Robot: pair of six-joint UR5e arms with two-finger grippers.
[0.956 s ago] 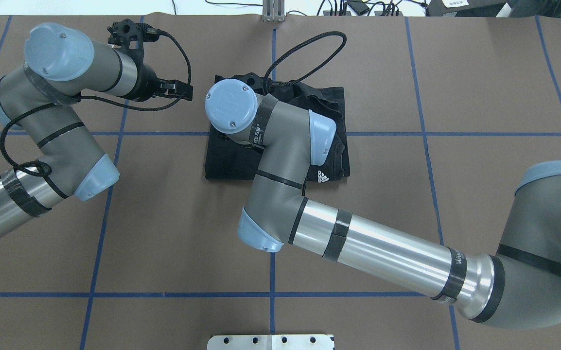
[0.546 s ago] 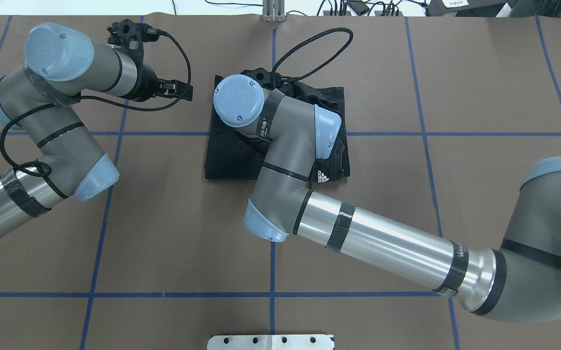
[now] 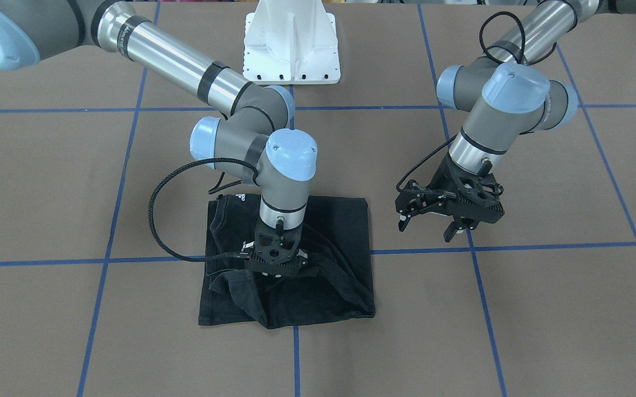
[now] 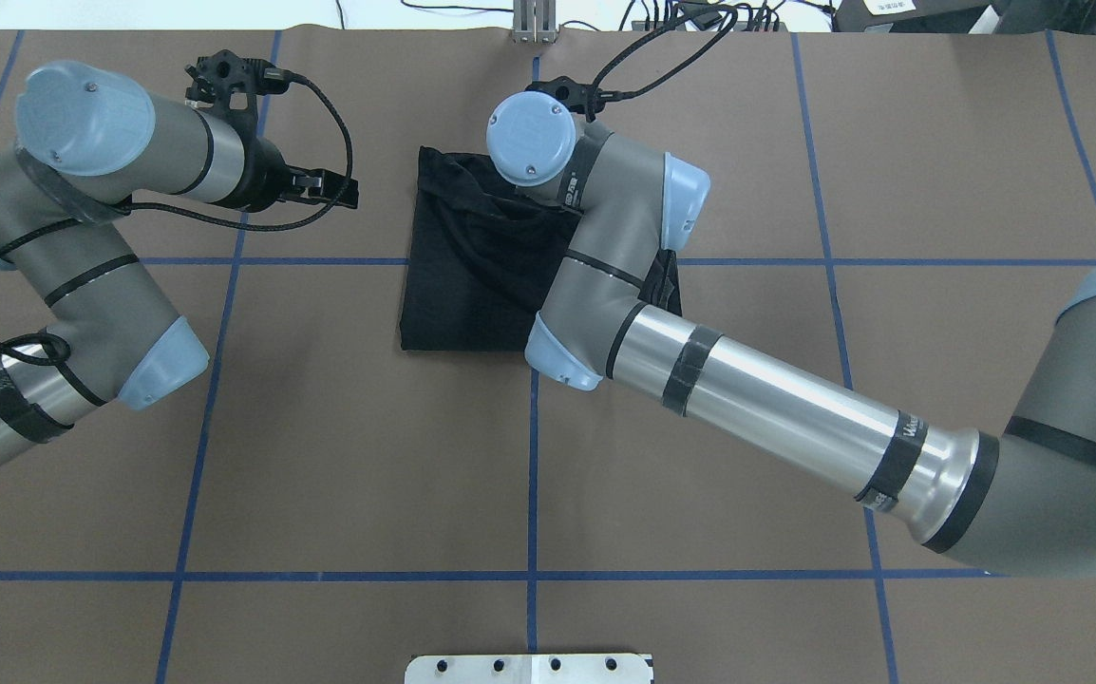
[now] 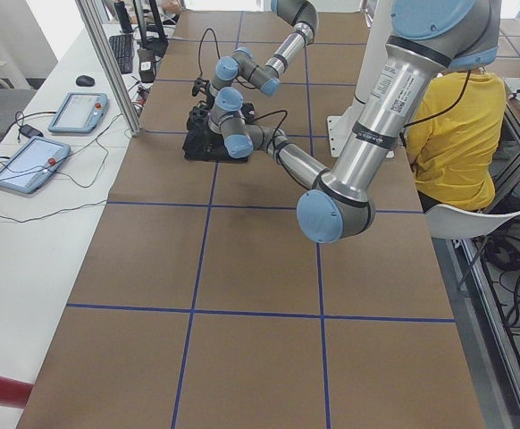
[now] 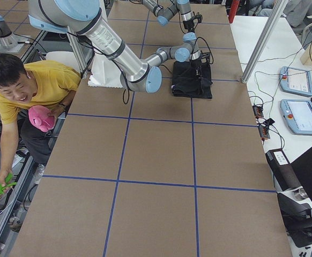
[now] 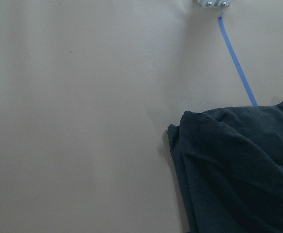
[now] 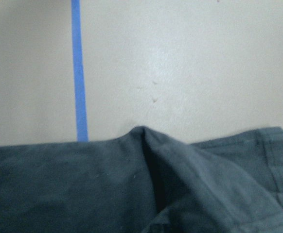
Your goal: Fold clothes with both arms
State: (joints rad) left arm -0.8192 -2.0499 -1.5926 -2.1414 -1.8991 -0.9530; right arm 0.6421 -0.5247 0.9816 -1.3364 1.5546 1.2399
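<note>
The folded black T-shirt [image 3: 335, 234] is seen on the table [image 3: 516, 331], its cloth pinched by the right gripper [image 3: 275, 271]; the left gripper [image 3: 427, 226] is held spread at its 3 o'clock in the front-facing view

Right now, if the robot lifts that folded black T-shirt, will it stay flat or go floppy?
Probably floppy: the folded black cloth T-shirt already lies in soft wrinkles and bunched ridges. Likely light too, since its layers look thin at the edges. It probably won't roll or break.
</note>
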